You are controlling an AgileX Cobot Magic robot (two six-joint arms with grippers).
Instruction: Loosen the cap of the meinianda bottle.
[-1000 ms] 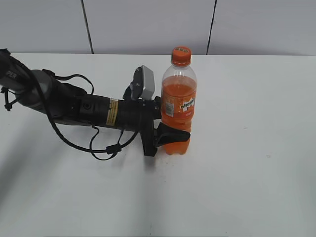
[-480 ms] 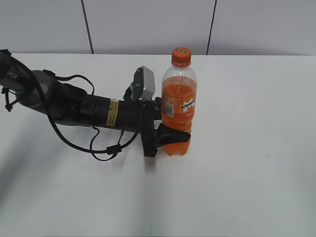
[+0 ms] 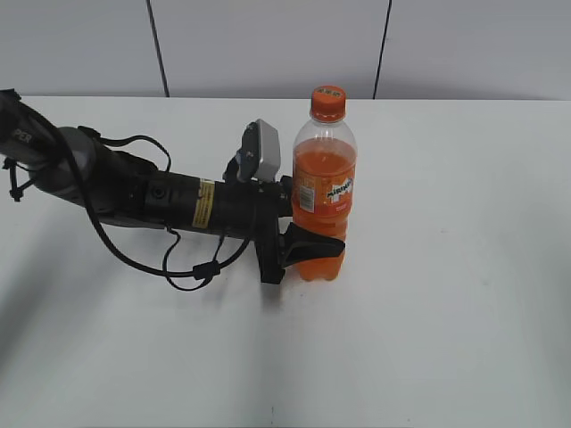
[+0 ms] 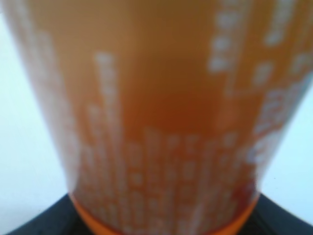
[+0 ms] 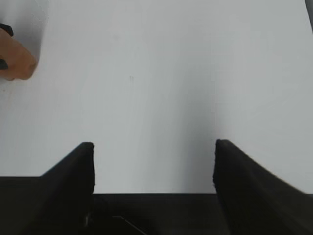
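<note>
The meinianda bottle (image 3: 324, 169) stands upright on the white table, holding orange liquid and wearing an orange label. Its orange cap (image 3: 327, 101) sits on top with nothing touching it. My left gripper (image 3: 319, 234) reaches in from the left, lying low, and is shut on the bottle's lower body, with one dark finger (image 3: 314, 242) across the front. In the left wrist view the blurred label of the bottle (image 4: 161, 112) fills the frame between the jaws of the left gripper (image 4: 161, 225). My right gripper (image 5: 154, 147) is open over bare table; the bottle's blurred orange lower end (image 5: 17, 58) shows at the left edge.
The left arm's black body and looping cables (image 3: 178, 259) lie across the left half of the table (image 3: 446, 312). A grey panelled wall (image 3: 268, 45) runs behind the table's far edge. The right arm does not show in the exterior view.
The bottle and the left gripper have not moved; the grip is the same.
</note>
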